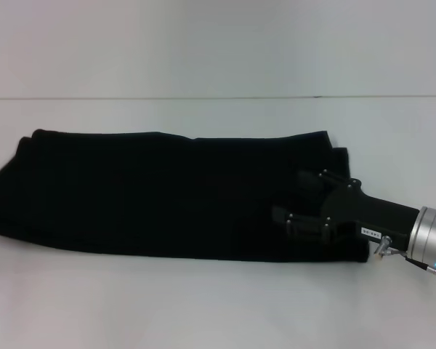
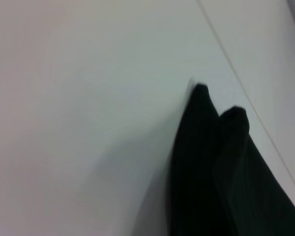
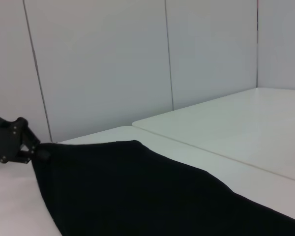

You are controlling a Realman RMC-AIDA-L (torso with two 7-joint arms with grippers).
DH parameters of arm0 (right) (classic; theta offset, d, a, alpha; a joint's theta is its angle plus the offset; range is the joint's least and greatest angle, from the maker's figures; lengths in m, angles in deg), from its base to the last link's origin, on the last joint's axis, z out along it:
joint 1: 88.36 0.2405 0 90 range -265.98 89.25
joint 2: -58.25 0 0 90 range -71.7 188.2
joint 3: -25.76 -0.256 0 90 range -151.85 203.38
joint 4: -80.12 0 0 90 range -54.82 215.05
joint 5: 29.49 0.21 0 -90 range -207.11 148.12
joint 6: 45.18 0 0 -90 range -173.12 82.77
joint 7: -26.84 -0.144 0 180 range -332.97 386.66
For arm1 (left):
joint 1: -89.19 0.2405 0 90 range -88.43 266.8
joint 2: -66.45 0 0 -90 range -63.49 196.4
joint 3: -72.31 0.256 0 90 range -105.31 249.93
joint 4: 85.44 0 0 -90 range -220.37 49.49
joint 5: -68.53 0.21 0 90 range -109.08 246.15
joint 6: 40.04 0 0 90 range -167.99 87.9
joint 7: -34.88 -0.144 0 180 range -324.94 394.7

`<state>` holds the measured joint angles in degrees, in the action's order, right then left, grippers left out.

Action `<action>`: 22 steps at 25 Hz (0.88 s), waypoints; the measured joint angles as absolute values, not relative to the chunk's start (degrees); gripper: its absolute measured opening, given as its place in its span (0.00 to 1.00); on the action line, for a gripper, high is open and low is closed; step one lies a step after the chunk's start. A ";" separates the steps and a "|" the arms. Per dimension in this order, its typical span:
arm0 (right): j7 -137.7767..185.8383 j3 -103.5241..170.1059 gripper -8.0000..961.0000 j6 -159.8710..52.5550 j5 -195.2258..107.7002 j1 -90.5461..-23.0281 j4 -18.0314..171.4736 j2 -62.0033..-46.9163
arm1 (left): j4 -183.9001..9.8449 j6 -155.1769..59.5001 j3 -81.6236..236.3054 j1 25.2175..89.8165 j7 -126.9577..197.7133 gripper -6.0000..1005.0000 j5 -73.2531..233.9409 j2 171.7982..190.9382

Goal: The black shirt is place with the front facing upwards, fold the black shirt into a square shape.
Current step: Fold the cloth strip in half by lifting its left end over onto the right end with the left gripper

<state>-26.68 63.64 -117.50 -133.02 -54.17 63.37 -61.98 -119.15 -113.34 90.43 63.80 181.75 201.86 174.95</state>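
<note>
You had the large black cloth T-shirt (image 1: 167, 193) lying across the white tabletop (image 1: 203, 305) as a long band, already folded lengthwise, running from the robot's left to its right. No lettering or label showed on the upper face; only plain dark cloth was visible.

The right tool (image 1: 305, 203) sat over the right end of the band, its two black fingers spread apart with the cloth showing between them. They were not pinching a layer, as you could have told from the head view. In the right wrist view another black tool (image 3: 32, 150) appeared at the far corner of the shirt, touching the hem; I judged it to be the left tool, though its fingers were too dark and small to read, so I cannot tell its state. The left wrist view showed only two rounded corners of the cloth against bare tabletop.

The shirt looked light, limp and soft, with no stiffness: it would sag and drape from any lifted point, and stacked layers could slip over one another. I judged your best hold to be at the two corners of one short end, catching all the layers together, so the end would carry over evenly. A grip on the top layer alone could peel the fold open.
</note>
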 joint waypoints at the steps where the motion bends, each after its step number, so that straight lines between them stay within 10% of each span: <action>1: -26.68 63.64 0.98 -117.50 -133.00 -54.17 63.39 -61.98 | -119.20 -112.68 90.39 63.68 181.56 0.04 201.68 174.90; 22: -26.75 62.67 0.98 -116.06 -132.84 -54.81 64.59 -61.98 | -119.00 -106.10 86.09 63.16 176.30 0.05 200.85 173.42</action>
